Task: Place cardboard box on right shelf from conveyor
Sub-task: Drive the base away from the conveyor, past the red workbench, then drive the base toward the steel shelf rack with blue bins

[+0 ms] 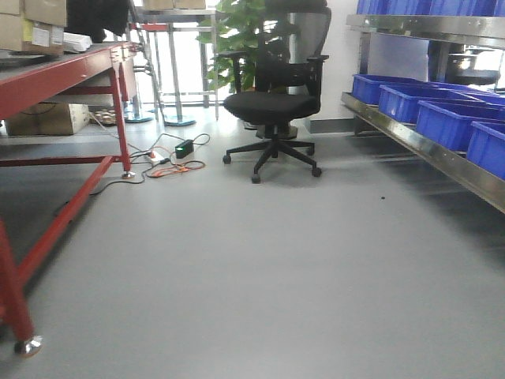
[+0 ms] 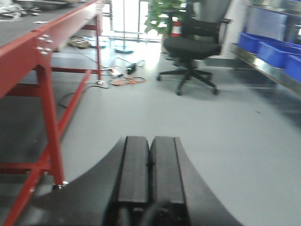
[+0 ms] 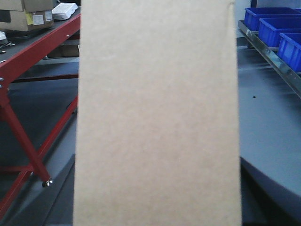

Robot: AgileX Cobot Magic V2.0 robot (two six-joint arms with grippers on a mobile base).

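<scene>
1 red-framed counter (image 1: pixel 55 75) on L, 1 right shelf (image 1: pixel 426 150), 1 office chair (image 1: pixel 272 106) btwn them, several cardboard boxes (image 3: pixel 157 122), at least 4 blue bins (image 1: pixel 446 122) on the shelf. Box fills R wrist view, close to cam, long axis up-down in frame, plain face to cam. R gripper hidden behind box, can't tell its grip. L gripper (image 2: pixel 149 143) clenched, empty.

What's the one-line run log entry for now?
left pincer shut, empty | cardboard box fills right wrist view, grip unseen | right shelf holds blue bins, no box seen
</scene>
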